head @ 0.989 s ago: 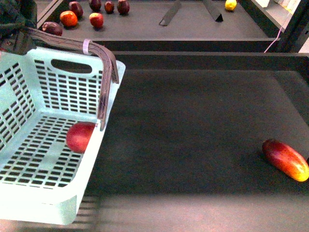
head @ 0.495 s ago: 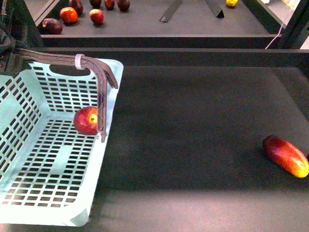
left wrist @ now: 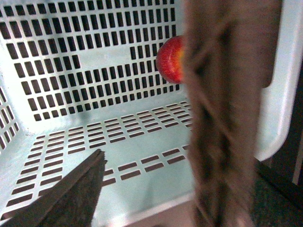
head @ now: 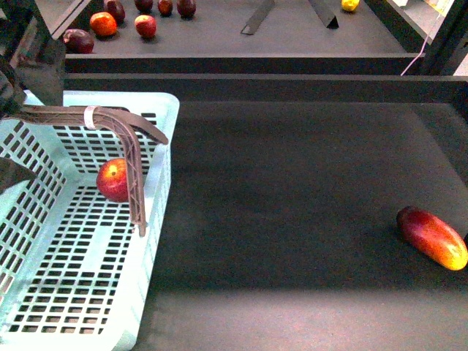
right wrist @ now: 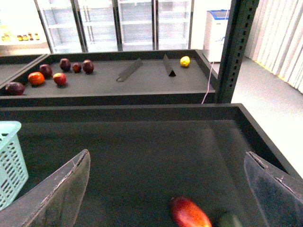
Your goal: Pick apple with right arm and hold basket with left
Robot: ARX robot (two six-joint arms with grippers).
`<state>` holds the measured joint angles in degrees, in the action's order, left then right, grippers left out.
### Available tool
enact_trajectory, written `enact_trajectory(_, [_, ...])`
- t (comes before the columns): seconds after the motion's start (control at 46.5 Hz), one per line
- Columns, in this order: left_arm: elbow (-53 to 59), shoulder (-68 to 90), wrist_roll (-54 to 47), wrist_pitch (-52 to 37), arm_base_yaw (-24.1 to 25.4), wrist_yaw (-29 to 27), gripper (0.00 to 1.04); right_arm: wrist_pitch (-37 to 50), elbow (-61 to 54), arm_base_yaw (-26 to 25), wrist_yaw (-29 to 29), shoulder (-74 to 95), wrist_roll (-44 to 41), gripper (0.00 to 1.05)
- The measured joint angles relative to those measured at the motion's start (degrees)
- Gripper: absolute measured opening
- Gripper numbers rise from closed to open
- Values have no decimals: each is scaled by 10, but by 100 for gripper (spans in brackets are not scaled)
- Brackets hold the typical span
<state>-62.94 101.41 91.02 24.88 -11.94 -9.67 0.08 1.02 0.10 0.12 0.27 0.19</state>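
The pale mint basket stands at the left of the dark tray. The red apple lies inside it by the far wall, partly behind the brown lattice handle, which has a white tape band. My left arm is at the handle's left end. In the left wrist view my left gripper is open. The blurred handle passes through the gap, and the apple shows beyond. My right gripper is open and empty above the tray, out of the front view.
An elongated red-to-yellow fruit lies at the tray's right; the right wrist view shows it below that gripper beside a green thing. The rear tray holds several dark and red fruits and a yellow one.
The basket has dropped from a tilt to lie flat and has shifted left. The apple rolled towards the far wall. The handle has swung lower and left.
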Motion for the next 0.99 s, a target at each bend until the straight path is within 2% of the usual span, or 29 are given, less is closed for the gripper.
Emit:
enact_trajectory(0.086, [-4,-39,2,30,-1,-9,99,0,0,0,0,0,0,96])
enact_trajectory(0.28, [-5,-125,-8,98,7,-30,98,0,0,0,0,0,0,96])
enact_trajectory(0.495, [-2,-189,-101,79,4,-48,98,0,0,0,0,0,0,96])
enact_trajectory(0.516, [17,-198,-136,33,5,-38,94,0,0,0,0,0,0,96])
enact_trajectory(0.559, [91,-228,-257,-125,10,-9,86,0,0,0,0,0,0,96])
enact_trajectory(0.688, [299,-285,-633,-544,29,12,61,0,0,0,0,0,0,96])
enact_trajectory(0.731, [338,-306,-730,-626,36,18,53,0,0,0,0,0,0,96])
enact_trajectory(0.839, [403,-360,-852,-685,52,30,30,0,0,0,0,0,0,96])
enact_trajectory(0.925, [455,-393,-886,-688,62,44,8,0,0,0,0,0,0,96])
enact_trajectory(0.989, [480,-416,-894,-688,69,50,4,0,0,0,0,0,0,96])
